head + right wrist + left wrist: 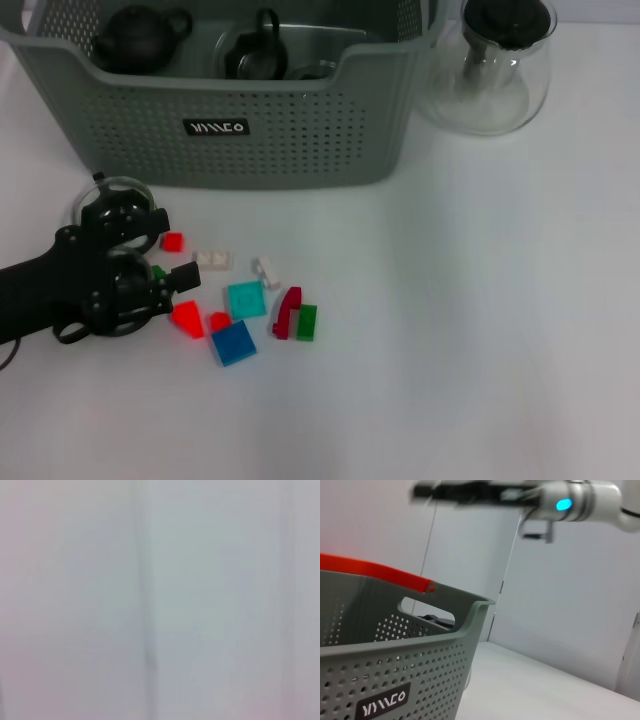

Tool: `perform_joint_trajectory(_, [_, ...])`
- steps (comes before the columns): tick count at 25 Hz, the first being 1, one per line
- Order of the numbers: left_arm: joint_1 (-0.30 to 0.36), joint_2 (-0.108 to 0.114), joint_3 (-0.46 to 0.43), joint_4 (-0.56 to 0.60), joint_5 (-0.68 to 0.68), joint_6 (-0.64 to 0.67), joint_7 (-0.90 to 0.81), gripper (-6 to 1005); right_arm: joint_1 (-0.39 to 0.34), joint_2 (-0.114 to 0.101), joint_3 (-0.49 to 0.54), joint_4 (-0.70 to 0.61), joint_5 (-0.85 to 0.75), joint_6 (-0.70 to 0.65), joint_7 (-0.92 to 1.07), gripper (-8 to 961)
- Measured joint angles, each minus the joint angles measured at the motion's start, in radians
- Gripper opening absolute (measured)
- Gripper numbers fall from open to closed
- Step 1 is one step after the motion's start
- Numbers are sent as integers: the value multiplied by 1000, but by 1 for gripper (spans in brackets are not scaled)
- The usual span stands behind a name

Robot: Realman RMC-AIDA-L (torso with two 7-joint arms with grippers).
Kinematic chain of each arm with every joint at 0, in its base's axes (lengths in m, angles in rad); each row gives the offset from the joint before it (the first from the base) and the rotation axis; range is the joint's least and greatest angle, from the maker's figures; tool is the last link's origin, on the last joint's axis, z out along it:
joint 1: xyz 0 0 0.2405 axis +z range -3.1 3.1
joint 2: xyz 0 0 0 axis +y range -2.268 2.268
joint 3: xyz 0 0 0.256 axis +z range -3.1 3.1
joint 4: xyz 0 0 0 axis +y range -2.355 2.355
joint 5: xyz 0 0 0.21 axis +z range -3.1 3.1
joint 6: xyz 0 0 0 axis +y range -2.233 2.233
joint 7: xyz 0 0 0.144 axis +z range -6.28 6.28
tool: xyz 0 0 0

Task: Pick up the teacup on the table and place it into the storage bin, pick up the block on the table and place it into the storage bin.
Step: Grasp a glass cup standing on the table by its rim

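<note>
Storage bin: one, grey-green and perforated point(250, 130), standing on the white desk point(480, 330) just beyond the left pincer; its black label faces the pincer.
In the bin: one dark teapot point(138, 40) and one dark round lidded vessel point(258, 50), side by side.
Teacups: two clear glass cups point(100, 197), on the desk, one between the left pincer and the bin wall, partly hidden by the pincer's upper finger, the other under the pincer.
Blocks: about ten small pieces scattered on the desk just past the pincer's tips. Red square point(173, 241), red wedge point(187, 318) touching the lower fingertip, small red piece point(219, 321), two white pieces point(213, 260) point(266, 270), teal tile point(246, 299), blue tile point(233, 343), dark red arch point(288, 312) touching a green brick point(307, 322). A further green bit shows between the fingers.
Glass pitcher: one point(495, 65), well off to the far side of the bin from the pincer.
Left pincer: point(172, 255) black, lying low over the desk, arm coming in from the edge, fingers spread apart and gripping nothing.
Right pincer: out of the head view; I cannot tell its state. A white arm point(585, 502) shows high up in the left wrist view.
</note>
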Motion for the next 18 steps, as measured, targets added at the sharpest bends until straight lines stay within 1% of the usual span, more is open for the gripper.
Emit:
perform_joint_trajectory(1, [0,0,0,0,0,0,1,811,-56,-4,7,-8,128,-87,-133,504])
perform_joint_trajectory(3, [-4,1,0,0,-1,0,1,811,-153,-6,35,-2,291,-255,-309,504])
perform_joint_trajectory(4, [-6,1,0,0,-1,0,1,810,-200,-4,55,7,344,-323,-376,504])
perform_joint_trajectory(6, [-11,3,0,0,-1,-1,1,810,-290,0,92,26,381,-447,-452,505])
perform_joint_trajectory(7, [-13,4,0,0,-1,-1,1,810,-325,1,102,31,371,-493,-479,505])
perform_joint_trajectory(9, [-17,6,0,0,0,-2,1,809,-405,1,123,34,301,-592,-543,505])
perform_joint_trajectory(11, [-19,7,0,0,0,-2,-1,809,-465,2,146,37,192,-645,-581,505])
perform_joint_trajectory(12, [-20,7,1,0,0,-1,-1,809,-482,2,157,43,140,-651,-592,505])
perform_joint_trajectory(14, [-20,8,3,5,1,6,-1,808,-501,4,190,78,34,-658,-601,504])
perform_joint_trajectory(15, [-20,9,4,14,3,17,-6,808,-500,4,209,102,0,-660,-601,504])
perform_joint_trajectory(16, [-20,9,4,29,6,31,-20,808,-489,4,253,155,-50,-669,-601,504])
perform_joint_trajectory(17, [-20,9,4,49,6,42,-41,808,-483,3,267,173,-60,-673,-600,504])
perform_joint_trajectory(18, [-19,7,6,98,7,62,-89,808,-483,3,267,173,-60,-673,-600,505])
